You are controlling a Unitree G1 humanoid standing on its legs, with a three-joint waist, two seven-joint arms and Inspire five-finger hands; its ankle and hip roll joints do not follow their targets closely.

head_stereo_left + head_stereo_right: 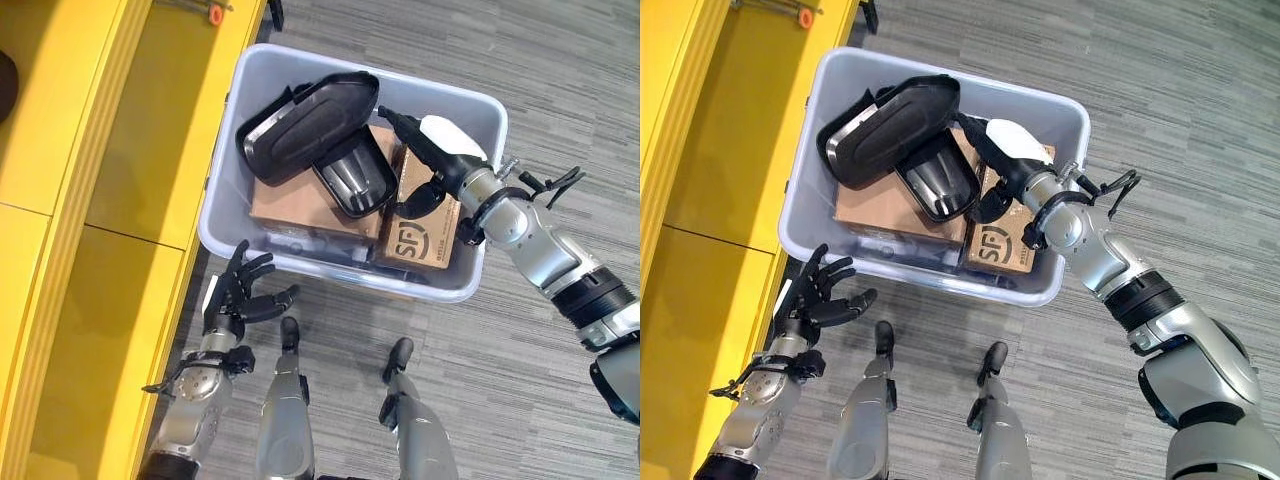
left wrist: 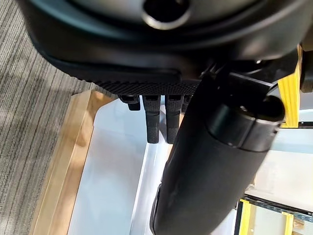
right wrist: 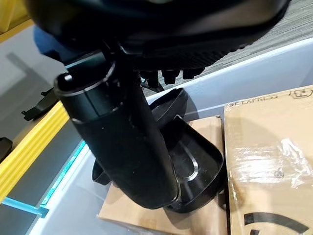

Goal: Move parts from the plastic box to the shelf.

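Observation:
A pale grey plastic box [image 1: 340, 272] stands on a wooden support beside the yellow shelf [image 1: 110, 200]. Inside it a large black shell part [image 1: 300, 125] lies on top of a smaller black shell part [image 1: 355, 180]. Both rest on cardboard boxes [image 1: 425, 245]. My right hand [image 1: 430, 160] reaches into the box from the right, open, with its fingers stretched out just above the smaller black part [image 3: 195, 171] and holding nothing. My left hand [image 1: 237, 295] hovers open, fingers spread, outside the box's near left corner, by the shelf edge.
The shelf runs along the whole left side, with flat yellow boards at two levels. A small orange item [image 1: 215, 14] lies at the shelf's far end. Grey striped carpet [image 1: 520, 60] surrounds the box on the right and behind.

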